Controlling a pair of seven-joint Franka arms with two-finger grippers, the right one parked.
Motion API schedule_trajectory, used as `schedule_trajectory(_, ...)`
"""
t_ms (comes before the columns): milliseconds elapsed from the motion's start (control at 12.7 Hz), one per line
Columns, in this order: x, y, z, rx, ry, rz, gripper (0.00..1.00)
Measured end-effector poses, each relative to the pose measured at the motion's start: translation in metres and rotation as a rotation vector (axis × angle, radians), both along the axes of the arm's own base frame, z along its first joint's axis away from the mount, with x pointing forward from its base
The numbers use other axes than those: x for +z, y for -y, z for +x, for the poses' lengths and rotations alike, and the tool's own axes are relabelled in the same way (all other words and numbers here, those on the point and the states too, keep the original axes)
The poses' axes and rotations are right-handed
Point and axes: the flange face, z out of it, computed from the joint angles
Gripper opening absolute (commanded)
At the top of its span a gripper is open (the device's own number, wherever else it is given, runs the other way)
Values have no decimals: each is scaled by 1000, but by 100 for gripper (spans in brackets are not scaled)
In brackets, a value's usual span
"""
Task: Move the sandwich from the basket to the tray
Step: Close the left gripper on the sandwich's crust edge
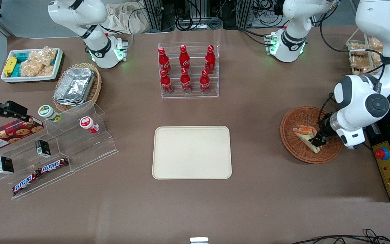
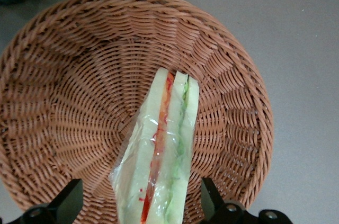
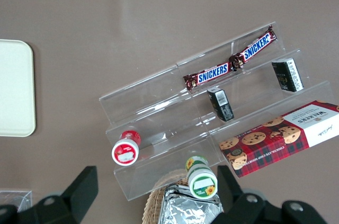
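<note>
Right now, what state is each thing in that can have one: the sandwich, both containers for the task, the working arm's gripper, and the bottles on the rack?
Plastic-wrapped triangular sandwich: lying in the basket, between the fingers.
Round reddish-brown wicker basket: holds only the sandwich.
Flat cream rectangular tray: bare.
Left gripper: open, astride the sandwich.
Six red cola bottles: upright, capped, in the clear rack.

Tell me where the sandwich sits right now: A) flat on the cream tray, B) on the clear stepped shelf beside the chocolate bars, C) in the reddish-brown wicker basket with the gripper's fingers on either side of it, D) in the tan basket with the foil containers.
C: the wrapped sandwich lies in the basket, and the open gripper straddles it; the tray holds nothing.
</note>
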Motion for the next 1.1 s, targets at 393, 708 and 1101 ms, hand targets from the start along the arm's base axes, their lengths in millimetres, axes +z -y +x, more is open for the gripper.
schedule_trajectory(393, -24, 3, -4, -4, -17, -13, 95)
schedule_trajectory(708, -30, 5, -3, -11, -14, -13, 7)
schedule_trajectory(1101, -23, 5, 0, -22, 8, -5, 0)
